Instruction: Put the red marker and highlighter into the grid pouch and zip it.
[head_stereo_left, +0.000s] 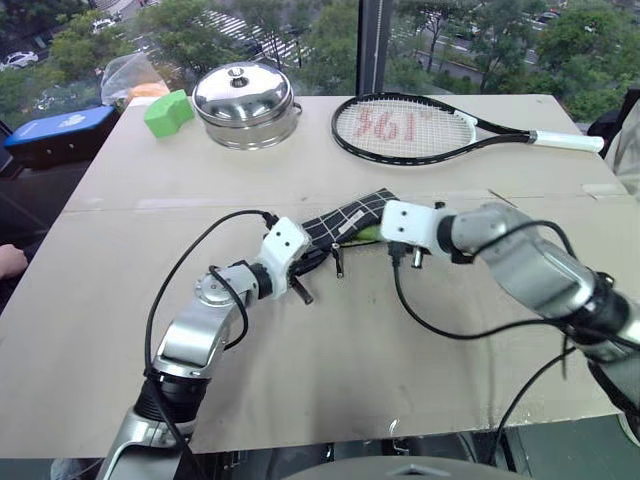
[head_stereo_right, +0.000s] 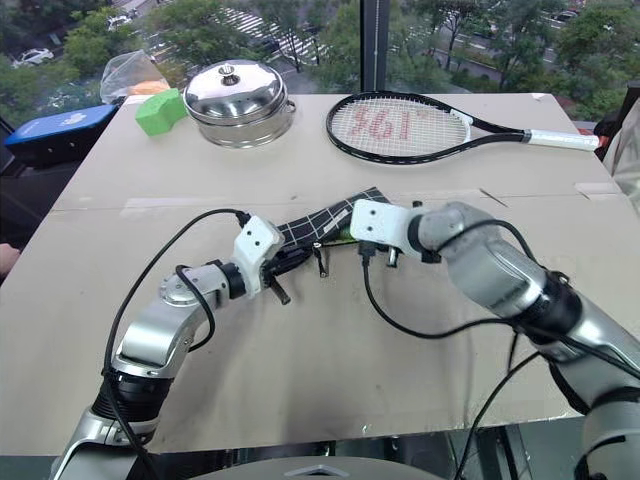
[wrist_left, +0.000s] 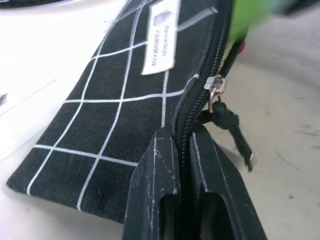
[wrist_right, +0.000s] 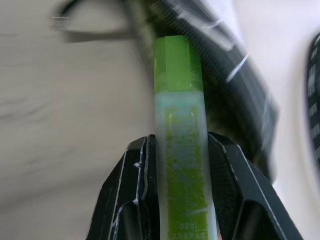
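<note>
The grid pouch (head_stereo_left: 345, 222) lies at mid-table, black with white lines and a white label (wrist_left: 161, 37). My left gripper (wrist_left: 182, 137) is shut on the pouch's near edge by the zipper, whose pull (wrist_left: 232, 127) dangles free. At the pouch's open mouth, my right gripper (wrist_right: 180, 142) is shut on the light-green highlighter (wrist_right: 179, 100), which points toward the opening; from the head its green shows at the highlighter (head_stereo_left: 368, 234). A small red bit (wrist_left: 241, 47) of the red marker shows in the mouth beside the green; the rest is hidden.
At the back stand a lidded steel pot (head_stereo_left: 245, 105), a tennis racket (head_stereo_left: 405, 128) and a green block (head_stereo_left: 167, 112). A blue box (head_stereo_left: 55, 132) sits off the table's left. A person's hand (head_stereo_left: 8, 262) shows at the left edge.
</note>
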